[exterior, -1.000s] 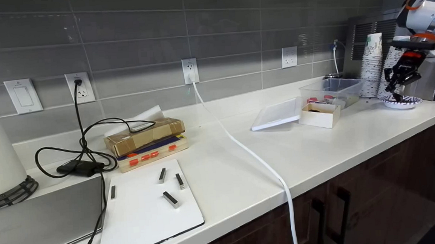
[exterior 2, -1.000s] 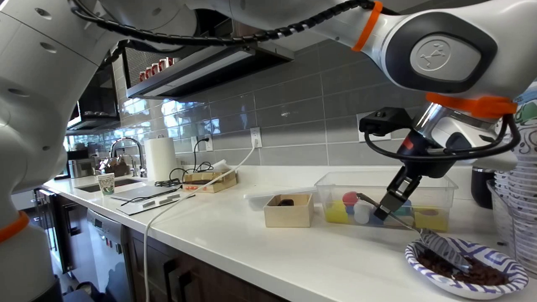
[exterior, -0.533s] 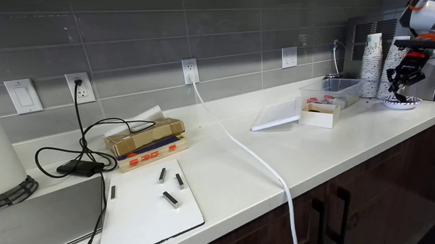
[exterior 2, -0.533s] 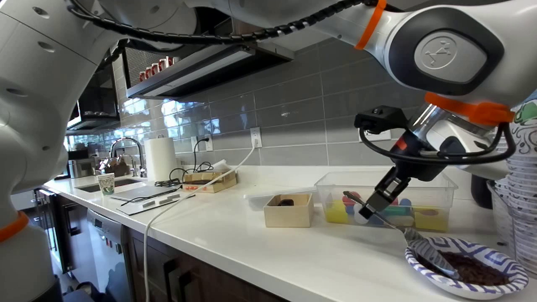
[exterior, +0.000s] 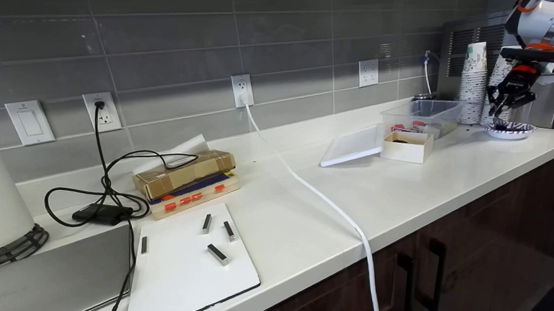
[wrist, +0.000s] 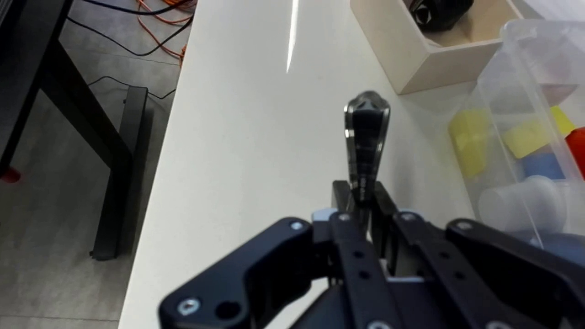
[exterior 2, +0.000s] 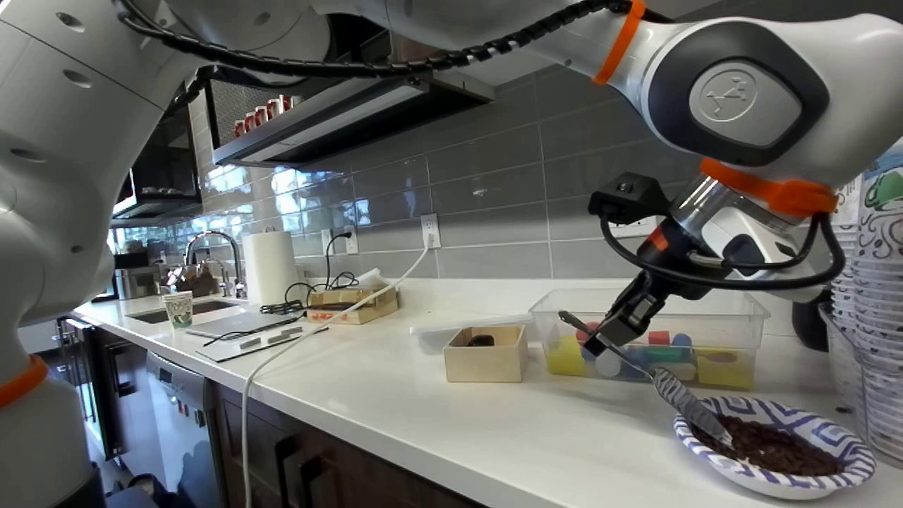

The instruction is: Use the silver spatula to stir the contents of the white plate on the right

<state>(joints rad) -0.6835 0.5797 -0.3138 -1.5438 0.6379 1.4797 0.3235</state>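
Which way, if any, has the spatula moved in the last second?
Yes. In an exterior view, the silver spatula has shifted picture-left, toward the stationary wooden box.

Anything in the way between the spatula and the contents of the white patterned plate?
Nothing visible: the hand holds the spatula, whose blade reaches over the rim of the white patterned plate, its tip at the dark contents.

The spatula (exterior 2: pixel 686 402) slopes into the plate (exterior 2: pixel 790 482) on the counter (exterior 2: pixel 536 430).

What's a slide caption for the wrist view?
Tool gripping the silver spatula's handle over a white countertop, clear plastic bin at frame right.
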